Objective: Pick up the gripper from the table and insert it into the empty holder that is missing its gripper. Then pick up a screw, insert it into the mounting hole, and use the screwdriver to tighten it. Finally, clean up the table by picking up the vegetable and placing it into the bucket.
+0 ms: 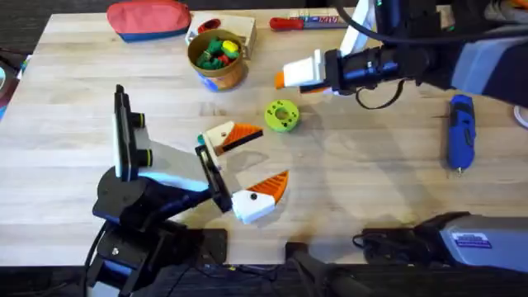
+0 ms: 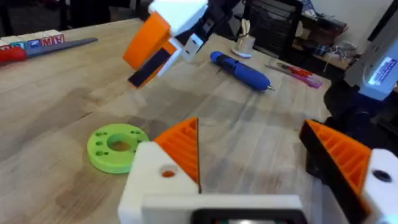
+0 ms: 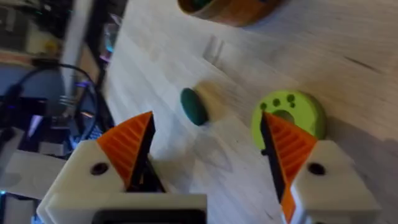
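My right tool (image 3: pixel 205 162) hangs with fingers apart away from the vegetable (image 3: pixel 193 106), just beside the green disc (image 3: pixel 292 112); it looks light, hard, slick, so I'd pinch its narrow middle.

A soft red pouch with a blue underside (image 1: pixel 149 20) lies at the far edge of the light wooden worktop (image 1: pixel 74 165), towards its far left corner. Along that same far edge, to the right, a red-handled tool with a broad, tapering blade lies flat just beside a row of blocks with red and blue lettering (image 1: pixel 326 20).
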{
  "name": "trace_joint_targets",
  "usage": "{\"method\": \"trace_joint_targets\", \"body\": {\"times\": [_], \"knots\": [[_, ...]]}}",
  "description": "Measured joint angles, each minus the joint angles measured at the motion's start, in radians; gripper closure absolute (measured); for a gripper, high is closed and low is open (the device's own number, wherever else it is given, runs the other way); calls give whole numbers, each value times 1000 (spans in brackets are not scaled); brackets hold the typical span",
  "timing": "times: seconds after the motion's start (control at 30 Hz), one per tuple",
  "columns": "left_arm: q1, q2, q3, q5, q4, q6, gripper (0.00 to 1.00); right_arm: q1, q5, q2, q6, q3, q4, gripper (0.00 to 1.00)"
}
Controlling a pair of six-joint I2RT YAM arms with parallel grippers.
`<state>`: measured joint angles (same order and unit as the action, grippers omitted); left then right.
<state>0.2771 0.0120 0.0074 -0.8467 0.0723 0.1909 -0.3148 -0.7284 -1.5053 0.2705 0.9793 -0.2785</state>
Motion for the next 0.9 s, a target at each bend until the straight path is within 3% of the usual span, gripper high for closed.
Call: {"method": "trace_joint_targets", "body": {"times": [0.1, 0.3, 0.33, 0.43, 0.5, 0.9], "knots": [[0, 0, 0, 0, 0, 0, 14, -48, 177, 16, -149, 55, -186, 10], [0, 0, 0, -2, 0, 0, 15, -154, 418, 19, -280, 66, -275, 9], [0, 0, 0, -3, 0, 0, 15, -162, 435, 19, -289, 66, -274, 10], [0, 0, 0, -3, 0, 0, 15, -181, 474, 19, -312, 66, -274, 218], [0, 0, 0, -3, 0, 0, 15, -194, 489, 13, -322, 66, -271, 285], [0, 0, 0, -3, 0, 0, 15, -300, 545, -121, -337, 67, -185, 545]]}}
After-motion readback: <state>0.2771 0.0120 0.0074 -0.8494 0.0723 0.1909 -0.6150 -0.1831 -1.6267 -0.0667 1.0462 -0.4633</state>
